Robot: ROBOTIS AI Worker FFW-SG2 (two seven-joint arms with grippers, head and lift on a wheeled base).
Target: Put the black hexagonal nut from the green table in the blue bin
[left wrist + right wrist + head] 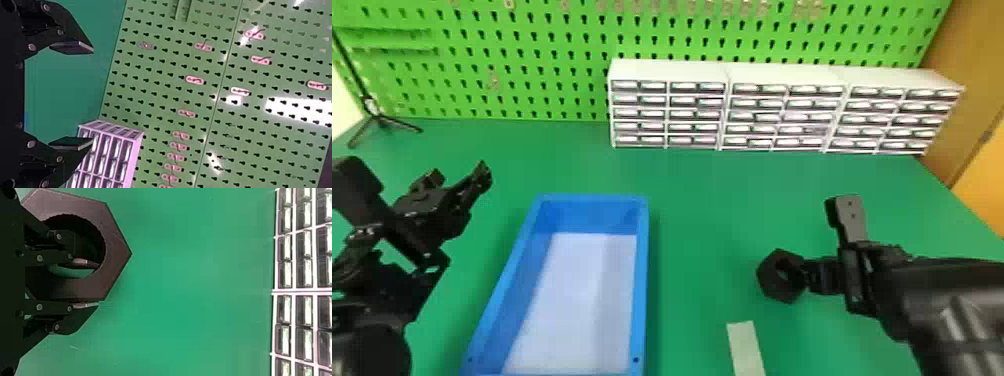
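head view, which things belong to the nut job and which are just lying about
Job: black hexagonal nut, right tool gripping it, blue bin, green table

Lying about: white drawer cabinets, green pegboard, black tripod stand, pale flat strip

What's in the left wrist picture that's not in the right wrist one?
Left wrist view: a green board full of holes, little hooks on it, and the left fingers, open.

Right wrist view: the big black nut, gripped by the right fingers, one inside its hole, one outside.

Both: the green table and the white drawers.
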